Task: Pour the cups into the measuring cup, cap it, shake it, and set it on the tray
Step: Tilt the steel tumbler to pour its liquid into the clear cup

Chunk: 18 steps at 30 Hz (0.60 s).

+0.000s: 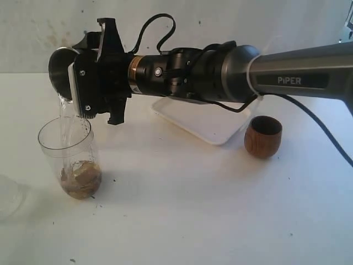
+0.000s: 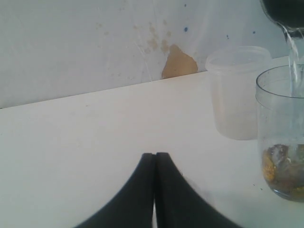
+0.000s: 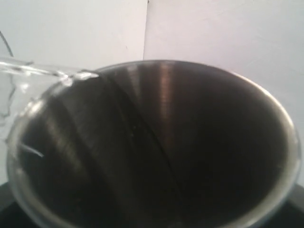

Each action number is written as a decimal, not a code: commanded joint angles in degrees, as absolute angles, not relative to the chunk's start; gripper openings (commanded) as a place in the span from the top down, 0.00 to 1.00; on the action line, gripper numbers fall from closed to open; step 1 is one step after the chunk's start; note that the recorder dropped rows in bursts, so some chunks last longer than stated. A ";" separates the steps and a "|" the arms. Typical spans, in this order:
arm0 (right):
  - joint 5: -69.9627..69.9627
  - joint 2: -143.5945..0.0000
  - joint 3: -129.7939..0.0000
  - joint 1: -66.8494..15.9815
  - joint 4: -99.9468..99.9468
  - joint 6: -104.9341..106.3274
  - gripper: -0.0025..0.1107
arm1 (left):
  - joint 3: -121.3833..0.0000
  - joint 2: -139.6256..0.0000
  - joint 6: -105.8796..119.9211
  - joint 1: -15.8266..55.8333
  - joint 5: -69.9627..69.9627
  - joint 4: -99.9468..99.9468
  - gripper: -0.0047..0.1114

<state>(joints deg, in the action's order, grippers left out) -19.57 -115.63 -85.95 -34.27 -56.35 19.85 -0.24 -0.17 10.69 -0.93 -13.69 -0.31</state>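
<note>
Pouring from the steel tumbler (image 1: pixel 59 66), your right gripper (image 1: pixel 91 77) pinches it tipped nearly level, lip just above the measuring cup (image 1: pixel 69 157). Your left gripper (image 2: pixel 155 190) sits pressed together. The wooden cup (image 1: pixel 263 136) stands nearer your right arm.

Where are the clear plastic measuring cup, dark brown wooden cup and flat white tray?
clear plastic measuring cup (image 1: pixel 70 152): exterior view, side wall.
dark brown wooden cup (image 1: pixel 262 143): exterior view, outer side.
flat white tray (image 1: pixel 203 125): exterior view, bare floor.

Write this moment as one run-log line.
step: pouring | right pincer: holds steel tumbler tipped over measuring cup | left pincer: shut | wooden cup: beside tray
</note>
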 commanded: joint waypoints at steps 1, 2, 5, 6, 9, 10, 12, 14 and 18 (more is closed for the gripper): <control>-20.84 -114.87 -86.73 -34.95 -55.50 24.24 0.98 | 0.00 0.00 10.55 -0.59 -13.34 -0.30 0.95; -20.84 -114.87 -86.73 -34.95 -55.50 24.26 0.98 | 0.00 0.00 10.55 -0.59 -13.34 -0.30 0.95; -20.73 -114.87 -86.73 -34.95 -55.50 24.25 0.98 | 0.00 0.00 10.55 -0.59 -13.34 -0.30 0.95; -20.73 -114.87 -86.73 -34.95 -55.50 24.25 0.98 | 0.00 0.00 10.55 -0.59 -13.34 -0.30 0.95; -20.72 -114.87 -86.73 -34.95 -55.50 24.38 0.98 | 0.00 0.00 10.55 -0.59 -13.34 -0.30 0.95; -20.72 -114.87 -86.73 -34.95 -55.50 24.67 0.98 | 0.00 0.00 10.55 -0.59 -13.34 -0.30 0.95; -20.62 -114.87 -86.73 -34.95 -55.50 25.70 0.98 | 0.00 0.00 10.55 -0.59 -13.34 -0.30 0.95; -20.54 -114.87 -86.73 -34.95 -55.50 25.84 0.98 | 0.00 0.00 10.55 -0.59 -13.34 -0.30 0.95; -20.60 -114.87 -86.73 -34.95 -55.50 26.08 0.98 | 0.00 0.00 10.55 -0.59 -13.34 -0.30 0.95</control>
<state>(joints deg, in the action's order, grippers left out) -19.57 -115.63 -86.02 -34.92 -56.35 25.04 -0.24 -0.17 10.69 -0.93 -13.69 -0.31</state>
